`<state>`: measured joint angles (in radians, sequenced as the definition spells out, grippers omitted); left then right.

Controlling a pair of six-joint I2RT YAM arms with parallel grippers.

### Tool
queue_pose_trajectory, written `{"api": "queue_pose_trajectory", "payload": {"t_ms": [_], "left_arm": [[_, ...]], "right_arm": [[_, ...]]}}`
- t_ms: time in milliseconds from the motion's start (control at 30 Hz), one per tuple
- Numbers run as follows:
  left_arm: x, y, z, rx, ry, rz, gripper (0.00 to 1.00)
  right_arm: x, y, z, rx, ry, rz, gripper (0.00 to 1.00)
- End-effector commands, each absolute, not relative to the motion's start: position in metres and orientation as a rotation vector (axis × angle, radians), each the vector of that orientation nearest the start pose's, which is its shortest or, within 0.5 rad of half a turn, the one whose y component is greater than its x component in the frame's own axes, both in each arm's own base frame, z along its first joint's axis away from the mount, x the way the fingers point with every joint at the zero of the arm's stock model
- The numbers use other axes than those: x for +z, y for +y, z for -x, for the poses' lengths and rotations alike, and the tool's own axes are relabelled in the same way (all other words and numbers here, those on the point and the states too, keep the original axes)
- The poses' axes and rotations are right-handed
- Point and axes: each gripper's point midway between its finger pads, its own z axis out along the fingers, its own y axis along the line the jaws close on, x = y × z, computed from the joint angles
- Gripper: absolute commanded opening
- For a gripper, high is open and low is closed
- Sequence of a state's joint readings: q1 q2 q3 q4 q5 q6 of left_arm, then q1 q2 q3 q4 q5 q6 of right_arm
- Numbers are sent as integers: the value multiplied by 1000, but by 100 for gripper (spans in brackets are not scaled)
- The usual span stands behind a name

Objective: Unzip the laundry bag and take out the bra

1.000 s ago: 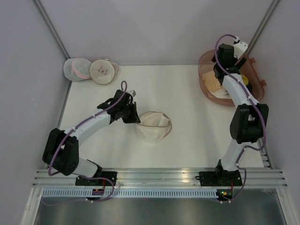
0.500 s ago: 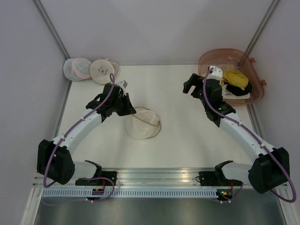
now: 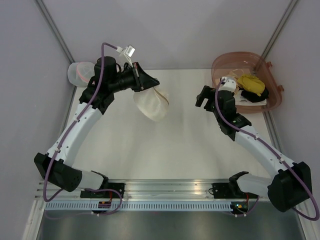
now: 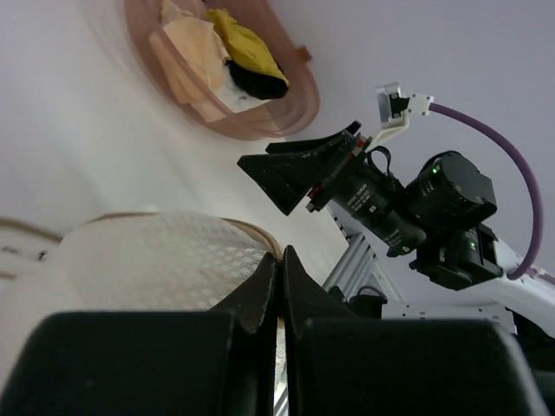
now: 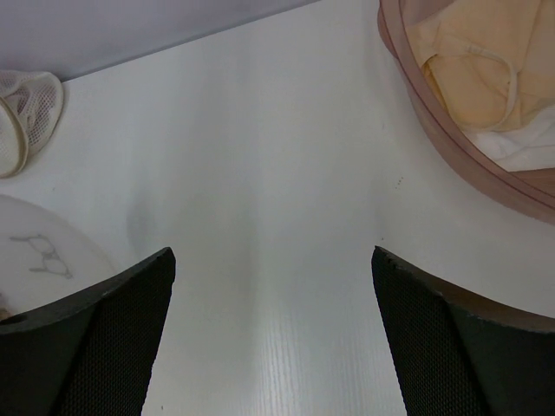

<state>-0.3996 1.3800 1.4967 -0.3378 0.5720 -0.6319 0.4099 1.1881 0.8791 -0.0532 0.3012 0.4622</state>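
My left gripper (image 3: 150,80) is raised at the back left and shut on the rim of the cream mesh laundry bag (image 3: 152,102), which hangs from it above the table. In the left wrist view the jaws (image 4: 282,251) pinch the bag's rim (image 4: 156,260). The bag's face with the bra drawing shows in the right wrist view (image 5: 39,256). The mustard-yellow bra (image 3: 251,84) lies in the pink basket (image 3: 220,65), also seen in the left wrist view (image 4: 247,48). My right gripper (image 3: 204,97) is open and empty over the table left of the basket (image 5: 271,251).
The basket also holds a black garment (image 3: 255,96) and a pale beige garment (image 5: 460,61). A white mesh bag with pink trim (image 3: 80,72) lies in the back left corner, partly behind my left arm. Walls close the back and sides.
My left gripper has lifted the laundry bag off the table, up and towards the back left. My right arm swung from the basket out over the table, then barely moved.
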Motion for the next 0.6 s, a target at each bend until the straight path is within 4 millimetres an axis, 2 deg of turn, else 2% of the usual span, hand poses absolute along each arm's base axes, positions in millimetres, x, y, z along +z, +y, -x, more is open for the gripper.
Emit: {"api": "queue_pose_trajectory", "payload": {"t_ms": [0,33,67,100,133,167,267,300,367,400,467,500,567], "left_arm": [[414,-273,-312,-1366,1808,-296,2],[409,-272,-314,-1351,1819,-289,2],[394,-271,-314,-1338,1870,-270,2],[368,-269,-314,-1323,1940,-254,2],[350,-265,-316,-1302,1989,-225,2],[313,-257,-314,-1262,2090,-176,2],[258,-242,-306,-1159,2231,-114,2],[227,-235,-299,-1113,2305,-106,2],[193,-229,-287,-1083,2400,-93,2],[164,-225,-277,-1063,2482,-83,2],[132,-218,-263,-1033,2572,-64,2],[119,-213,-263,-980,2601,-49,2],[106,-206,-263,-919,2627,-29,2]], "right_arm": [[234,106,-370,210,1864,-286,98],[234,105,-369,203,1863,-285,98],[235,103,-369,195,1861,-291,98],[235,103,-369,190,1866,-288,98],[234,104,-369,196,1868,-281,98],[231,107,-369,201,1885,-269,98],[222,114,-370,227,1922,-253,98],[214,116,-371,224,1947,-247,98],[199,118,-371,221,1987,-249,98],[187,120,-370,222,2021,-261,98],[170,122,-366,235,2065,-268,98],[162,129,-364,275,2090,-271,98],[144,132,-357,293,2132,-277,98]]}}
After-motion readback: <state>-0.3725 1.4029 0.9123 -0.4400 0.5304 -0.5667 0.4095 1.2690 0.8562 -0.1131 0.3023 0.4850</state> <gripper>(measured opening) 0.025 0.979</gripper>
